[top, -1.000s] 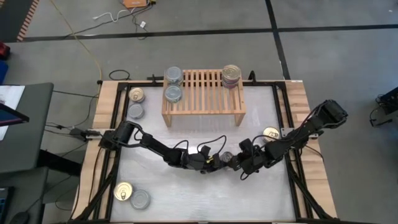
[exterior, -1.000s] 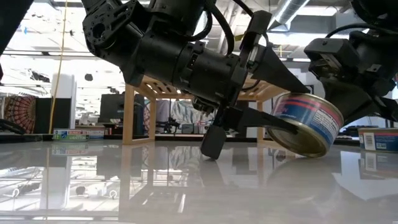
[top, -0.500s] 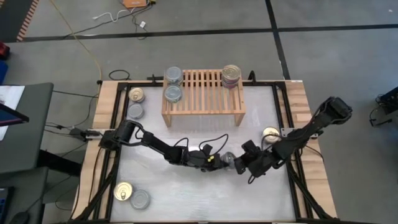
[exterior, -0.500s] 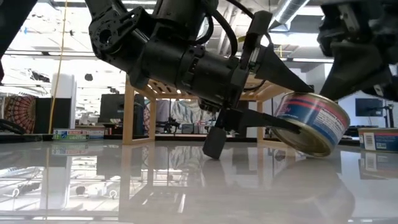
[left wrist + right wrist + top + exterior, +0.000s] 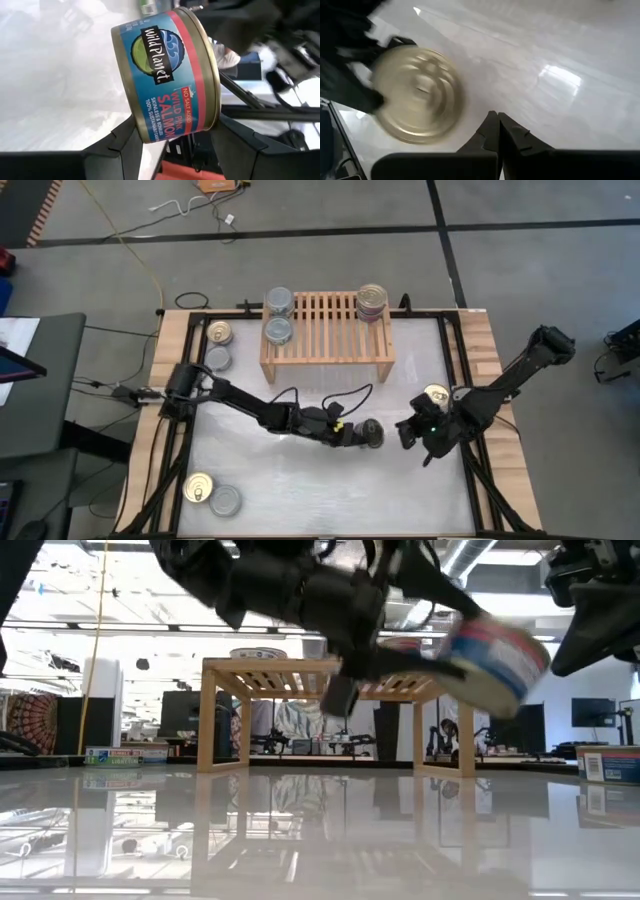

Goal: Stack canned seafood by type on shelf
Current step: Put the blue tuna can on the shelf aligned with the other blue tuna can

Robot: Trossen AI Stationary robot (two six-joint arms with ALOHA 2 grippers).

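Note:
My left gripper (image 5: pixel 368 434) is shut on a blue-and-red labelled salmon can (image 5: pixel 167 75) above the middle of the table, seen high in the low view (image 5: pixel 495 652). My right gripper (image 5: pixel 408 435) is shut on nothing, just right of that can, its fingers (image 5: pixel 497 125) pointing toward it. The wooden shelf (image 5: pixel 325 325) stands at the table's far side. It carries two silver-topped stacks (image 5: pixel 279 302) (image 5: pixel 279 331) at its left end and a gold-topped stack (image 5: pixel 372 302) at its right end. My left gripper pinches the salmon can between its two fingers, one finger (image 5: pixel 127 137) on each flat end near the rim (image 5: pixel 145 132). The fingers come nearly level from the table's left. The can is lifted clear of the table, on edge, with its label wall showing.
Loose cans lie on the table: a gold one (image 5: pixel 219 333) and a silver one (image 5: pixel 217 359) left of the shelf, two (image 5: pixel 199 488) (image 5: pixel 226 501) at the near left corner, and a gold one (image 5: pixel 435 393) beside the right arm.
My left gripper has risen with the salmon can and rolled its wrist. The can, earlier tilted with its rim on the table, is now lifted clear. My right gripper, still shut, has drawn up and back toward the right edge.

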